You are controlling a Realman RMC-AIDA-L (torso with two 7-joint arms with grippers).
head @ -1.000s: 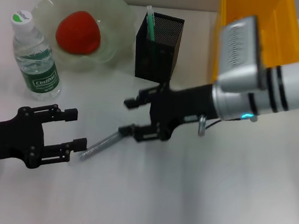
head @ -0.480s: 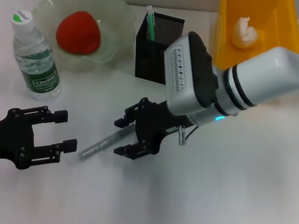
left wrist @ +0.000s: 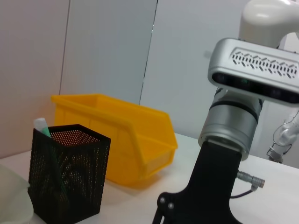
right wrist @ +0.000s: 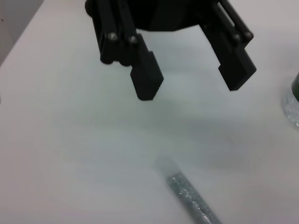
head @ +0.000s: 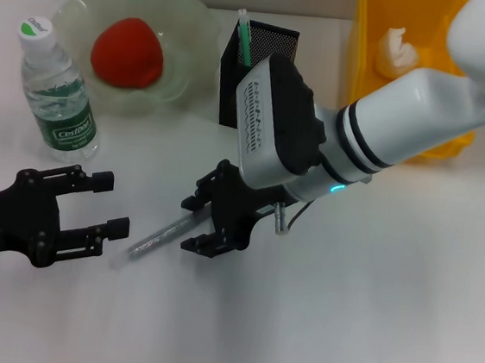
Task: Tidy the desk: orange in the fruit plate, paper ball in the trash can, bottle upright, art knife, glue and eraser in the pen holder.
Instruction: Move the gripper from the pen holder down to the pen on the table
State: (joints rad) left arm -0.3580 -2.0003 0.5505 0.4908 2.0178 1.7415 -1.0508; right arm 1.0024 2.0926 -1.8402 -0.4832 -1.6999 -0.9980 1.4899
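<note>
1. Head view: taking the pen holder (head: 255, 74) as the landmark, the grey stick, probably the art knife (head: 160, 236), lies slantwise on the desk (head: 367, 316) in front of it, toward the robot. The right gripper (head: 208, 215) hangs over the stick's upper end, its jaws wide and straddling it, holding nothing. The left gripper (head: 92, 209) sits further from the holder on the left side, just off the stick's lower end, its jaws also wide and empty. The orange (head: 128, 52) already lies in the fruit plate (head: 193, 29) left of the holder, the bottle (head: 54, 92) stands upright beyond that, and the paper ball (head: 397, 49) is in the yellow trash can (head: 460, 48) to the holder's right.

2. Left wrist view: the holder (left wrist: 67, 177) stands before the yellow bin (left wrist: 121, 135), a green-white item, possibly the glue (left wrist: 42, 127), poking out. The right arm fills the near side; the left jaws are not shown here.

3. Right wrist view: two open black jaws appear above the stick (right wrist: 189, 198) on the bare desk; the holder is out of sight.

4. Risk, as I judge it: the stick is thin and flat on the desk, so closing from too high would skid it away, and the two grippers, near each other, could collide.
</note>
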